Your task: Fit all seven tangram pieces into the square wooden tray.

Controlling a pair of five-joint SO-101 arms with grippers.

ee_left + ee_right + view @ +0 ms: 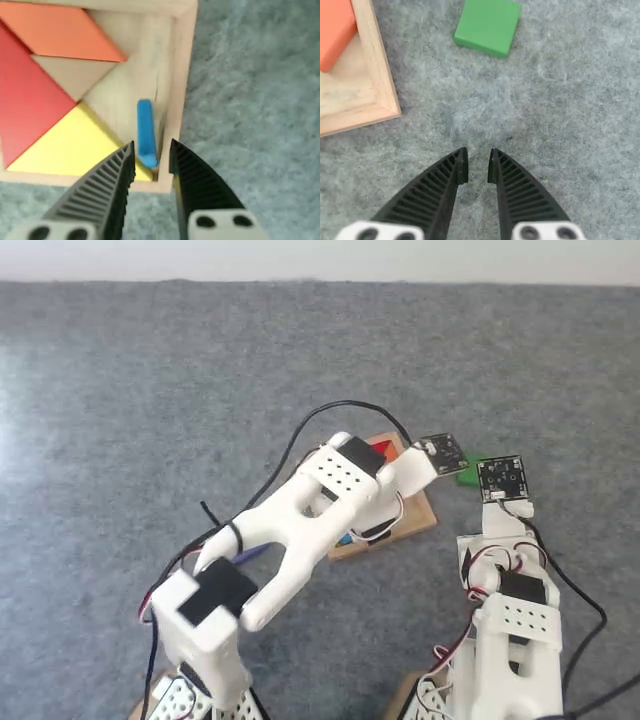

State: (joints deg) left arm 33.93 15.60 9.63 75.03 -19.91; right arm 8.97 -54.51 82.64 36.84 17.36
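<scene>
Left gripper [151, 145]: 1 pair of black ribbed fingers, narrowly parted, gripping nothing; it hangs over 1 inner corner of the tray.
Blue piece [145, 125]: 1, standing on its edge; its near end sits between the left fingertips with a gap showing on each side, and it runs ahead from them along the tray wall.
Square wooden tray [180, 75]: 1, on the grey carpet [560, 100]; its corner lies right under the left gripper, and another corner lies ahead and to one side of the right gripper.
Yellow triangle [70, 142]: 1, flat in the tray, just beside the left fingers.
Red triangle [25, 105]: 1, flat, beyond the yellow one and touching it edge to edge.
Orange parallelogram [60, 32]: 1, flat, farthest from the left gripper, against the red triangle.
Bare tray floor [125, 80]: between the blue piece and the 4 flat pieces.
Right gripper [477, 152]: 1 pair of fingers, a narrow gap, nothing between them, over the carpet outside the tray.
Green square [489, 25]: 1, flat on the carpet, well ahead of the right gripper, apart from the tray.
Pieces counted: 5 in the tray, 1 outside.
</scene>
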